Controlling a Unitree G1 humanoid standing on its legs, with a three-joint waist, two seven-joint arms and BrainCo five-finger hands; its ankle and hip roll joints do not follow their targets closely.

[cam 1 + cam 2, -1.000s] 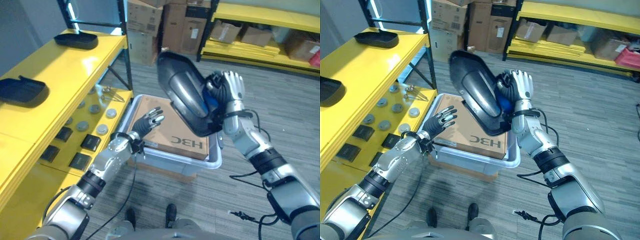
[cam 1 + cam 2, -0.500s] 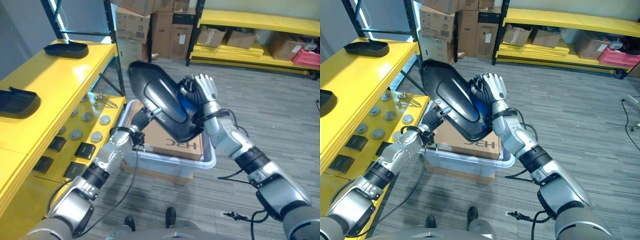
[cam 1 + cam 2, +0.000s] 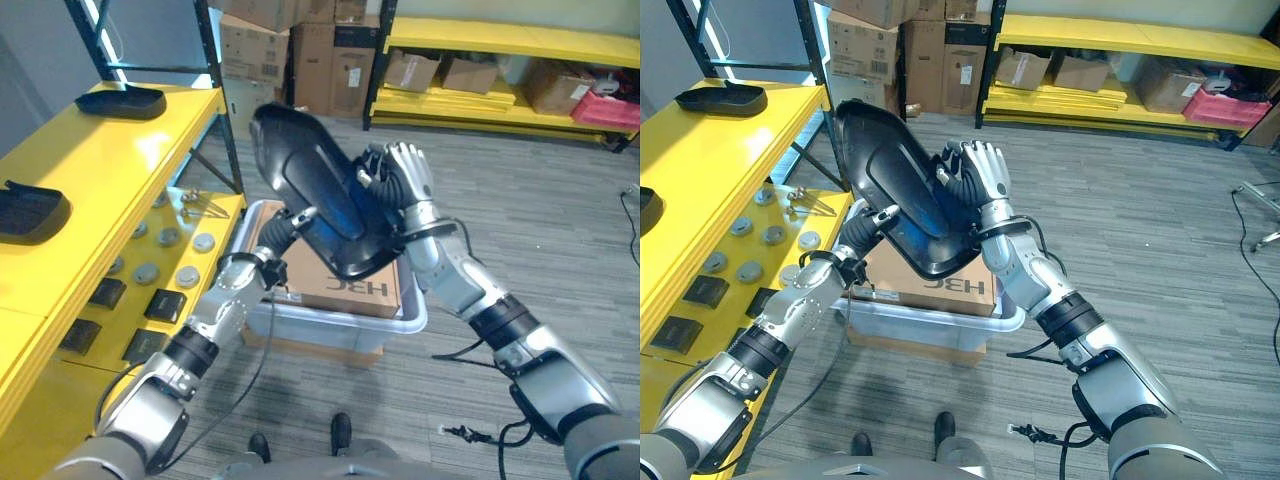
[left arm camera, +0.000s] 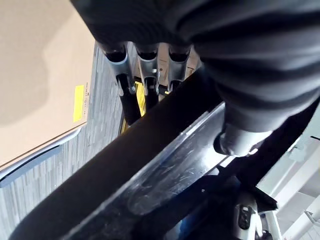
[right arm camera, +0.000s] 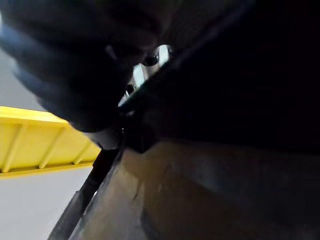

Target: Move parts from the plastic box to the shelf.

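One black part (image 3: 320,195), large and curved, held in the air above the plastic box (image 3: 400,325), shelf (image 3: 110,170) at nine o'clock. Right hand (image 3: 405,185) clamped on its far edge; left hand (image 3: 868,225) is closing on the near rim, thumb over, fingers beneath. Risk: uneven pull between hands could twist it loose and drop it onto the cardboard box (image 3: 345,285).

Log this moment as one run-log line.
stage: carry | part: black part held above plastic box | right hand: gripping far edge | left hand: closing on near edge | shelf: two parts already there
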